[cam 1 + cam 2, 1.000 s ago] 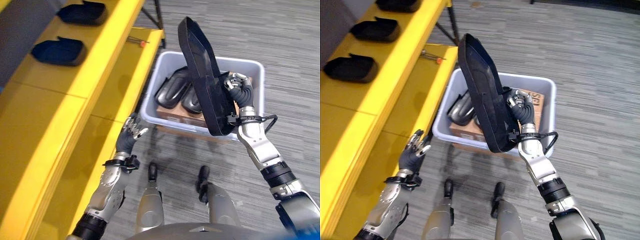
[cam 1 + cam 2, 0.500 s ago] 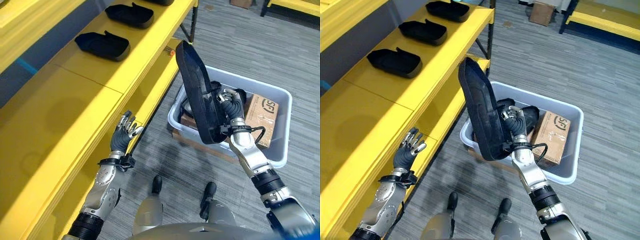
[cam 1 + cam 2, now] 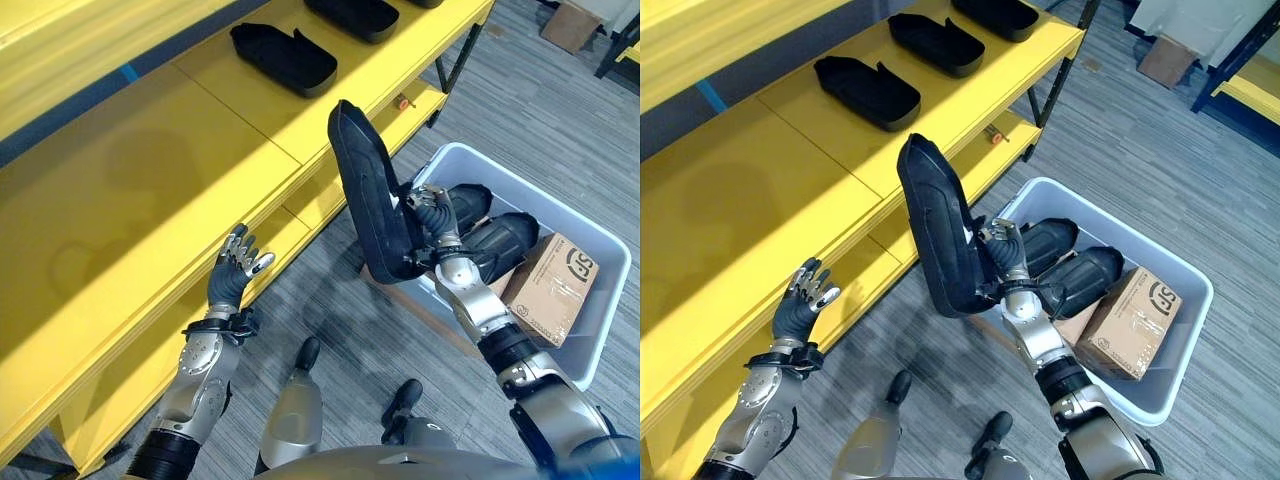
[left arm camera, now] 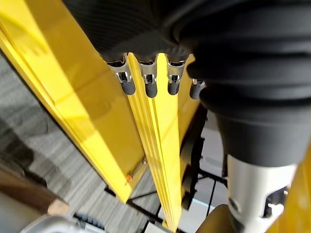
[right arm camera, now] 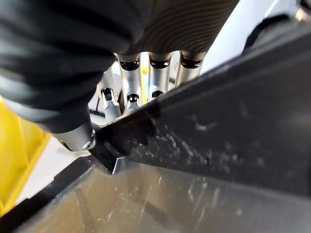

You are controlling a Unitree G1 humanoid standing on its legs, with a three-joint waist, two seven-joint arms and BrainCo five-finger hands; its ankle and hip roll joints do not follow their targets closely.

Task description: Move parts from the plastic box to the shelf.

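Right hand (image 3: 432, 213) was clamped on the rim of a long black tray-like part (image 3: 366, 196), fingers curled over its edge, holding it upright and tilted, lifted above the near-left corner of the plastic box (image 3: 600, 330) and just beside the front edge of the yellow shelf (image 3: 150, 190). The right wrist view showed the fingers (image 5: 127, 80) wrapped onto the part's dark edge. Plastic box sat on a brown cardboard box, to the right of the shelf; inside it were two more black parts (image 3: 1075, 278) lying side by side toward the shelf side, and a cardboard carton (image 3: 1129, 322) lying tilted at the end away from the shelf. On the upper shelf board three black parts (image 3: 867, 92) lay in a row, well apart from the held one. Left hand (image 3: 232, 276) was raised by the lower shelf edge, fingers spread apart and holding nothing; the left wrist view showed its fingertips (image 4: 149, 89) straight in front of the yellow boards.
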